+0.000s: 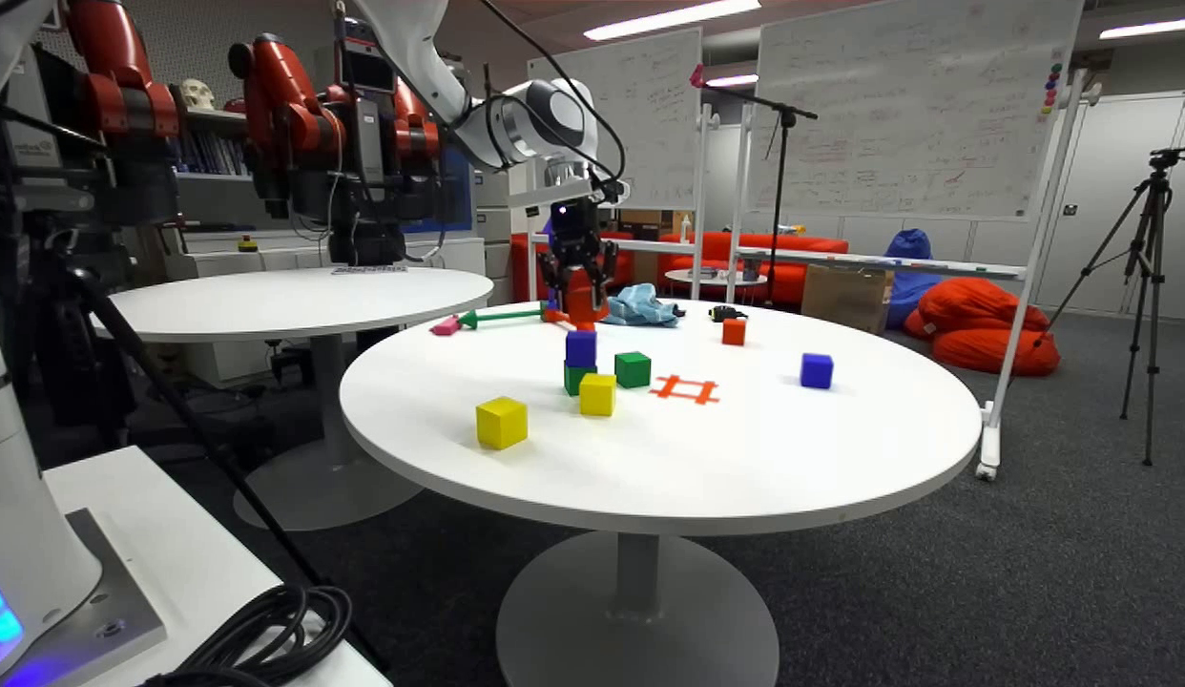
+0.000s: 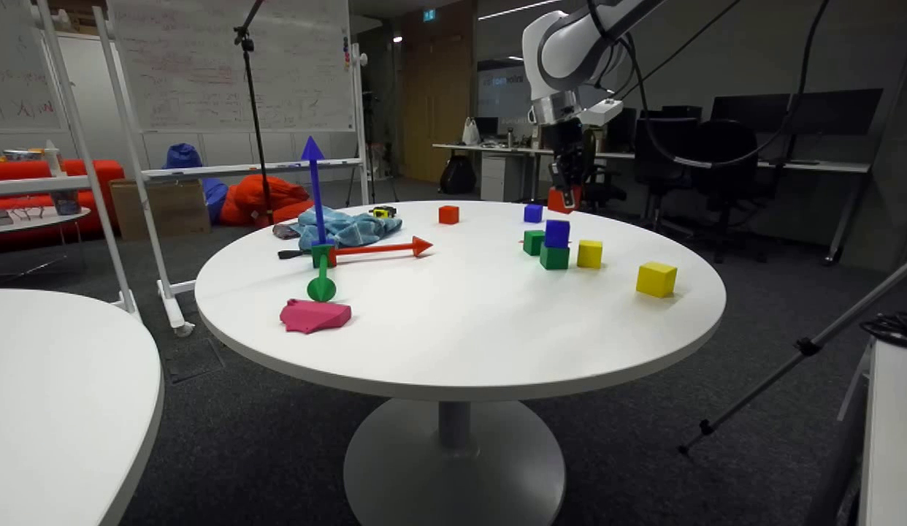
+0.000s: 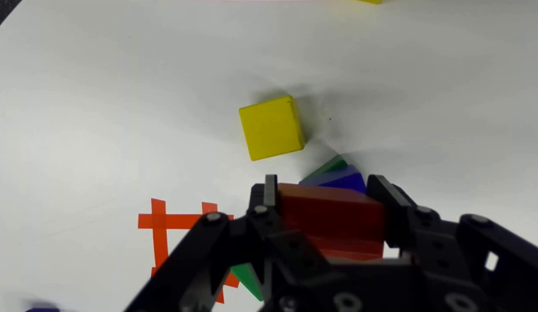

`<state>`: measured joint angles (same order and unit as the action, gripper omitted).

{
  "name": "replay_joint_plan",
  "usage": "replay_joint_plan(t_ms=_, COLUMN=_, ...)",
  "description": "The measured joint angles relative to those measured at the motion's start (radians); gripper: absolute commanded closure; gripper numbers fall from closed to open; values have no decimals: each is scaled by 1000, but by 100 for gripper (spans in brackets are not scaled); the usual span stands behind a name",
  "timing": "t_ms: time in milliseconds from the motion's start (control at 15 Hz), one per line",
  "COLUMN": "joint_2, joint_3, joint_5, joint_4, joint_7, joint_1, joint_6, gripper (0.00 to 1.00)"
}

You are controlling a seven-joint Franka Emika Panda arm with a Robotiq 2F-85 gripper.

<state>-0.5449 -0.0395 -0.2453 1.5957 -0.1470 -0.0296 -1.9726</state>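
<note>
In the wrist view, pincer (image 3: 326,194) clamped on red block (image 3: 334,221), blue block (image 3: 345,180) behind apparently mostly hidden.

Your round white table (image 1: 745,468) bears a green cube (image 1: 633,370) with hash-shaped orange-red tape (image 3: 182,221) just beside it, another green cube (image 2: 554,258) and, close by, a yellow cube (image 1: 597,394); a second yellow cube (image 1: 502,423) sits farther off. Elsewhere on it you have a blue cube (image 1: 817,370), a red cube (image 1: 734,332), a crumpled light-blue cloth (image 2: 355,229), a three-arrow axis model (image 2: 322,256) and an angular pink piece (image 2: 315,315).
</note>
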Motion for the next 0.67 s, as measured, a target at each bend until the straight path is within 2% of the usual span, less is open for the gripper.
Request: replay_joint_plan(t_ms=667, joint_2=-48, joint_3=-1, joint_5=-1, joint_4=-63, joint_7=-49, joint_1=0, joint_6=67, gripper=71)
